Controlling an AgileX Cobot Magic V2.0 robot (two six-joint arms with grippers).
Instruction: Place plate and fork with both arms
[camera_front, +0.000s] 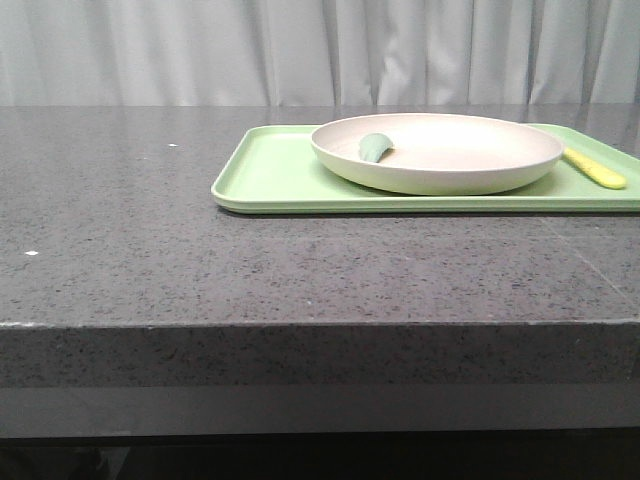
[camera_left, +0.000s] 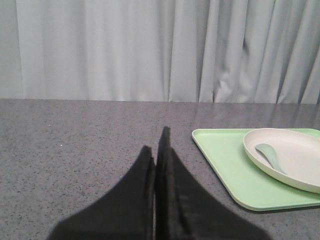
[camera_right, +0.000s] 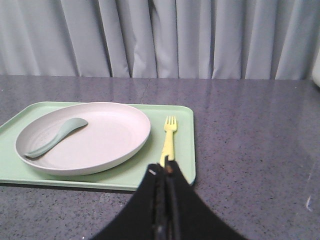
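Looks like the task's end state or nearly: the plate (camera_front: 437, 153) sits on the green tray (camera_front: 270, 178) with the fork (camera_right: 169, 138) lying on the tray just beside the plate's rim, and a grey-green spoon (camera_right: 54, 136) rests inside the plate. Left gripper (camera_left: 156, 150) and right gripper (camera_right: 164, 172) both have fingers pressed together, holding nothing. If anything remains, it's likely just pulling both arms clear.

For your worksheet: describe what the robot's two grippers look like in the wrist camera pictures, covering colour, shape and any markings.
Both the left gripper and the right gripper are plain matte black. Each has two flat fingers, broad at the base and tapering to a narrow tip. No cables, labels or markings show.
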